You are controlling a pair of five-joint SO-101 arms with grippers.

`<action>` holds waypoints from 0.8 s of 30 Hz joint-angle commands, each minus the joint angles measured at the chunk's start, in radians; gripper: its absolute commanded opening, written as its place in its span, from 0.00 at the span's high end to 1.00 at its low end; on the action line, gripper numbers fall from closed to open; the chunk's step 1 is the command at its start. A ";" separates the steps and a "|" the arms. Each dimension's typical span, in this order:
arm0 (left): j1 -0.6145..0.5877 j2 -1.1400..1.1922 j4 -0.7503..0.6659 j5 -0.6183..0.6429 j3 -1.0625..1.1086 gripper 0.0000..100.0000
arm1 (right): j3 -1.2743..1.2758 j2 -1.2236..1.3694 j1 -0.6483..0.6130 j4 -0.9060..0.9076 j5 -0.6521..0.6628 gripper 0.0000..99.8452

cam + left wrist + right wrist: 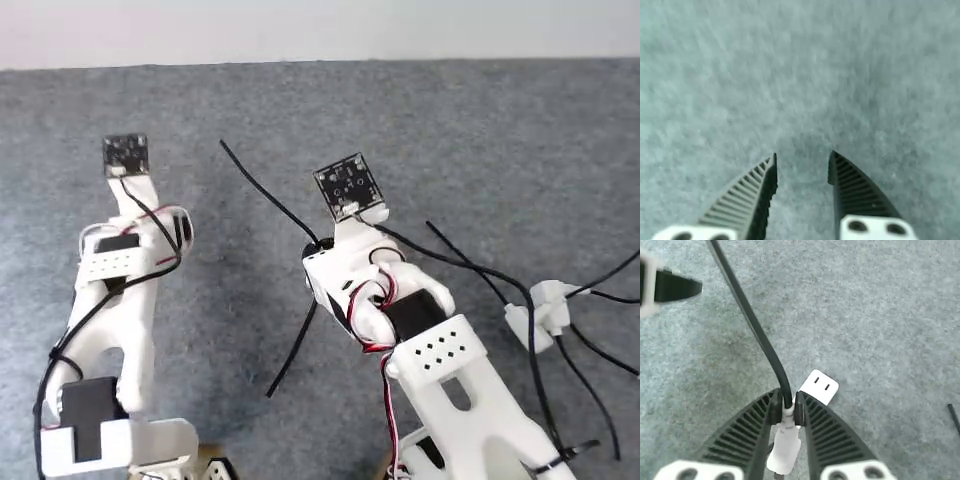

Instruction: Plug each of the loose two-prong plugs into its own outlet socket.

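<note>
Two white robot arms reach over a grey mat point(480, 130).

The right gripper point(786, 397) is clamped on a white plug point(784, 447), pinching it at the neck where its black cord point(747, 315) leaves the body. The plug's long axis runs along the fingers. Its white body sits back between them toward the wrist, and the cord leads out past the tips and away across the mat. The prongs are hidden, so which way they face cannot be told.

A small white socket point(819, 386) lies flat on the mat below the right gripper's tips, slightly ahead of them and off to one side. It is well below the fingers and not touching the plug. Its two slots face upward.

The left gripper point(802, 157) has its jaws apart, holds nothing and hangs over bare mat, well apart from the socket. The right arm is clearly the nearer one.

The coming move likely turns on swinging the plug so that its prongs point down into those upward slots.

Far to the right, more white pieces point(540, 312) with black cords lie in a cluster, too small to tell plug from socket.
</note>
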 commanded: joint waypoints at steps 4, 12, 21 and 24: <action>0.104 -0.032 -0.008 -0.052 0.004 0.84 | 0.025 -0.008 -0.008 -0.085 0.023 0.99; 0.192 -0.032 0.164 0.020 -0.025 0.84 | -0.048 -0.008 0.061 0.047 0.029 0.99; 0.078 -0.032 0.167 0.048 -0.027 0.84 | -0.074 0.044 0.286 0.200 0.028 0.99; 0.054 -0.032 0.166 0.051 -0.008 0.84 | -0.086 0.130 0.364 0.182 0.028 0.99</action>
